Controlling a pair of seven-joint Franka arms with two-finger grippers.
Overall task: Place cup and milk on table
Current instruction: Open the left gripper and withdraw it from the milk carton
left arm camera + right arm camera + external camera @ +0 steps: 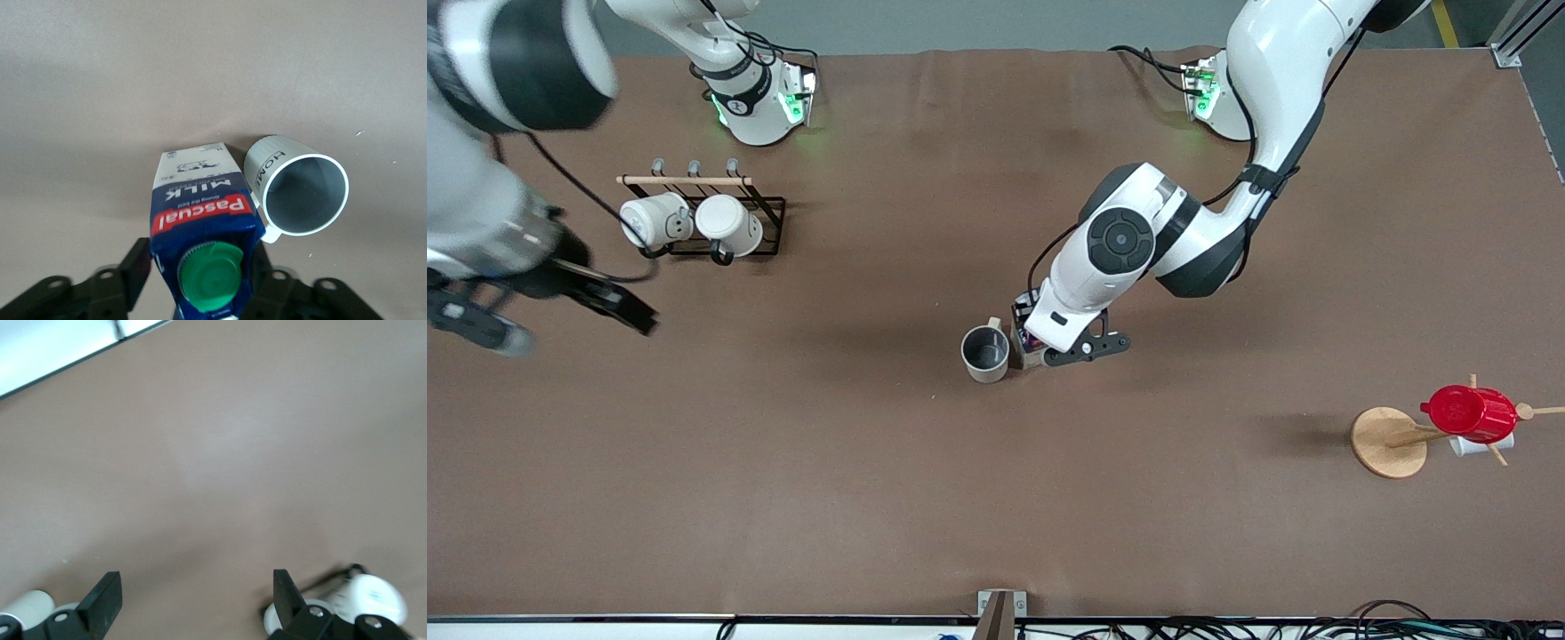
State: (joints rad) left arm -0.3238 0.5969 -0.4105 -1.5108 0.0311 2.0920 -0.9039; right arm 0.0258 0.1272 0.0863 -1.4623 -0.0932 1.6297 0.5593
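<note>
The cup [985,354], cream with a dark grey inside, stands upright on the brown table [854,498] near its middle. The milk [1023,340] stands right beside it, toward the left arm's end. My left gripper [1042,348] is opening around the milk from above. In the left wrist view the carton [200,200] with its green cap sits between the gripper's [200,270] two fingers, and the cup [300,193] almost touches it. My right gripper [627,309] is open and empty over the table near the mug rack; it also shows in the right wrist view [193,600].
A black wire rack [769,227] with two white mugs [694,222] stands toward the right arm's end. A wooden mug tree [1387,442] with a red cup [1469,412] stands toward the left arm's end, nearer to the front camera.
</note>
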